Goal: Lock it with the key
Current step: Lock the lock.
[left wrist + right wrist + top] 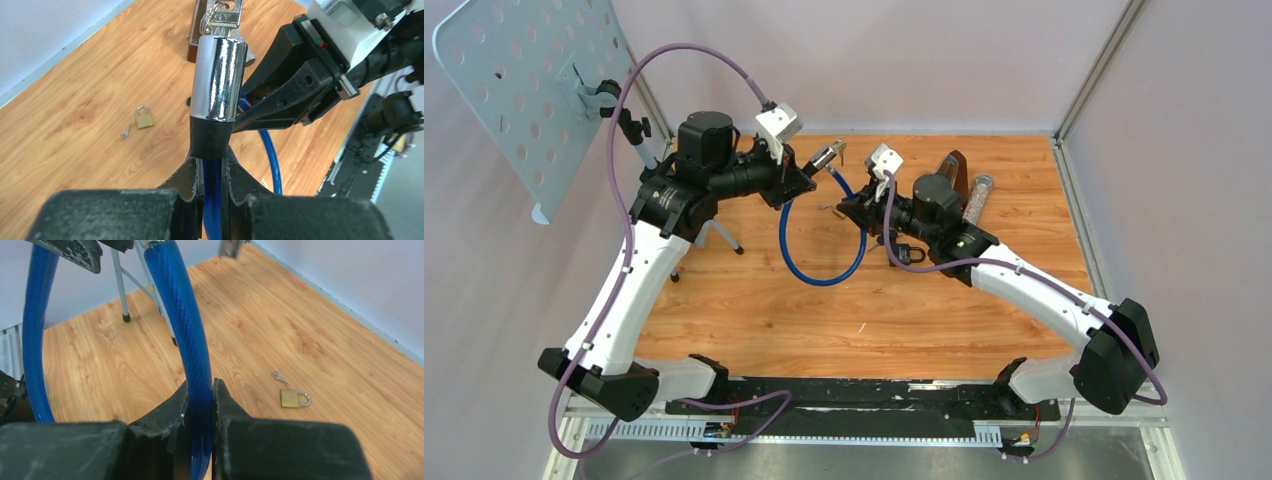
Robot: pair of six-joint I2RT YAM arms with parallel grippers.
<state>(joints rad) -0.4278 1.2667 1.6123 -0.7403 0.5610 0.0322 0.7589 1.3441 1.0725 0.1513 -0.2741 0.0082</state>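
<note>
Standing on a tripod at the far left, a perforated panel plays no part in this job. Next come the left jaws, clamped on the blue cable right under the black collar of the chrome lock head, which is held up off the wooden surface. The key sits in the end of the head away from that grip, with the other keys of its ring bunched against it. Below, the cable hangs in a loop; whether its free end is seated in the head cannot be told. On the surface beyond lie a small brass padlock and, just beside it, a loose small key, both apart from the arms. Further right, the right jaws are clamped on another stretch of the cable. The step in hand looks like fitting the cable's free end into the lock head. To do it well, the left grip should hold the head steady while the right keeps hold of the cable, lines its free end up with the head's hole and pushes it straight in. The dangling spares could snag. At the far right lies a clear tube; what it holds is too small to make out.
</note>
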